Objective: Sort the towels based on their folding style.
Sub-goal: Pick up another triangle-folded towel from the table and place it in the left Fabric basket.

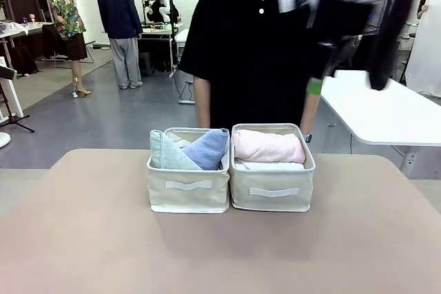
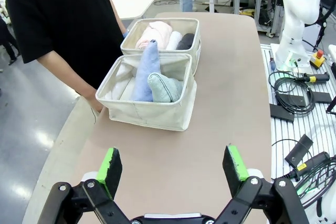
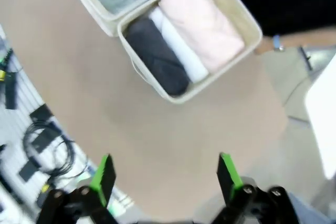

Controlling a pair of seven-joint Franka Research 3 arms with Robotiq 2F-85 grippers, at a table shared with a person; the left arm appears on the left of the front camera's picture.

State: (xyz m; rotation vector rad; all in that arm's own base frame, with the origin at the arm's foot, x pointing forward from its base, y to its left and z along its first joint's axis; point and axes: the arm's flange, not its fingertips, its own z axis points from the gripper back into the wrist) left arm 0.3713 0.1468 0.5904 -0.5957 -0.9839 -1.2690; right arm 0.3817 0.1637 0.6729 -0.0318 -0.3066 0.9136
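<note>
Sorting looks finished; both claws empty

Claws first: the left gripper (image 2: pixel 173 169) hangs above the near part of the tabletop (image 2: pixel 226 103) with its green pads spread wide and nothing between them. The right gripper (image 3: pixel 165 177) is likewise released and empty, held high over the table's right side; in the front view it is a blurred shape at upper right (image 1: pixel 313 87).

Outward from there, two cream bins stand touching side by side near the far edge of the tabletop, in front of the person (image 1: pixel 255 32). The left bin (image 1: pixel 188 194) holds the cone-folded towels, the mint-green towel (image 2: pixel 164 87) and the light blue towel (image 2: pixel 146 72), leaning together, with a white towel beside them. The right bin (image 1: pixel 272 194) holds rolled towels: the pink towel (image 3: pixel 202 24), the white towel (image 3: pixel 178 45) and the dark grey towel (image 3: pixel 155 56) lie parallel. A yellow one cannot be made out.

Judging by this, each folding style already has its own bin and no towel lies loose on the table. The step in hand appears to be withdrawal; the next move calls only for the arms to clear the bins without snagging a rim.
</note>
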